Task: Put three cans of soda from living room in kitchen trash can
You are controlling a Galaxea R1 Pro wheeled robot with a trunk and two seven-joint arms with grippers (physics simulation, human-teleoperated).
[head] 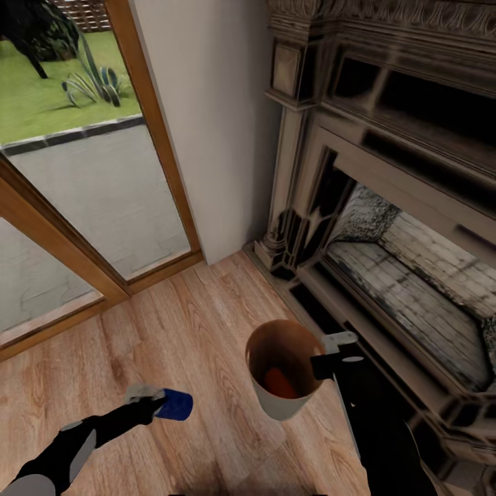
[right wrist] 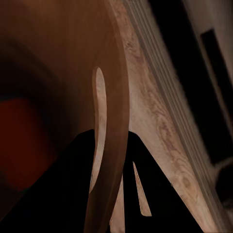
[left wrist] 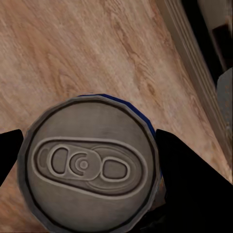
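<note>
Head view: the left claw (head: pixel 153 401) clamps the blue can (head: pixel 174 405) at lower left; the right claw (head: pixel 333 353) pinches the bin (head: pixel 284 405) rim, an orange can (head: pixel 278 383) inside. Left wrist view: can top (left wrist: pixel 90 165) between fingers. Right wrist view: rim (right wrist: pixel 114 121) gripped (keep bin level, I judge).

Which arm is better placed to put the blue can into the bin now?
Left. The left gripper already holds the blue can, beside the bin. The right gripper is pinching the bin's rim.
</note>
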